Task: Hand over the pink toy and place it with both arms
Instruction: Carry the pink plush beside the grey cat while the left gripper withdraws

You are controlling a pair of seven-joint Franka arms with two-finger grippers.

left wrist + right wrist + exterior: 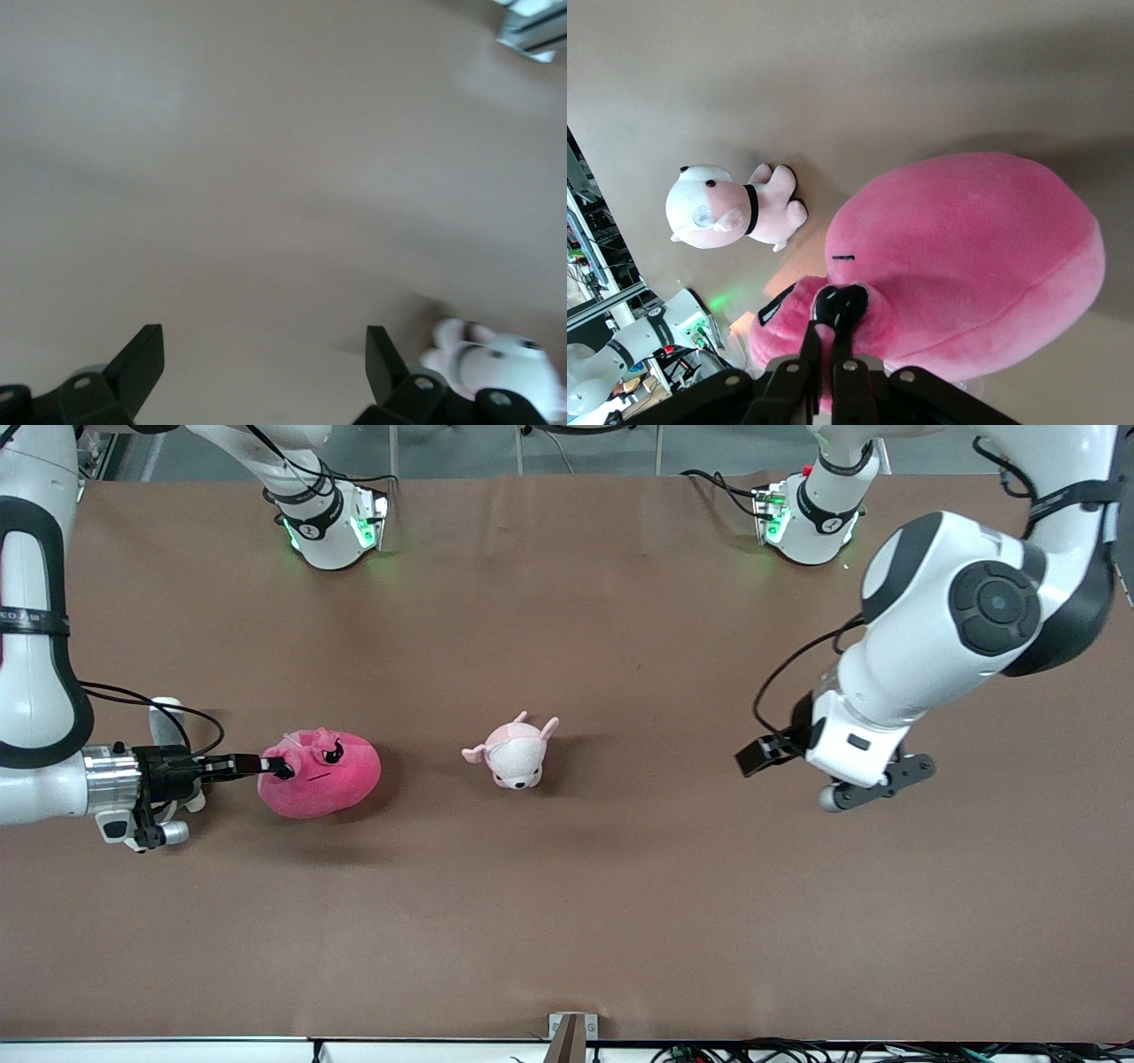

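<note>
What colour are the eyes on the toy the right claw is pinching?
Black, on the pink toy; clearest in the right wrist view.

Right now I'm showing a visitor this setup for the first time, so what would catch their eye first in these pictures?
The bright pink toy stands out most, lying toward the right arm's end of the table, with the right tool pinched shut on its face. Next comes the small pale plush animal near the table's middle. The left tool, open and moving, is over bare table toward the left arm's end.
</note>
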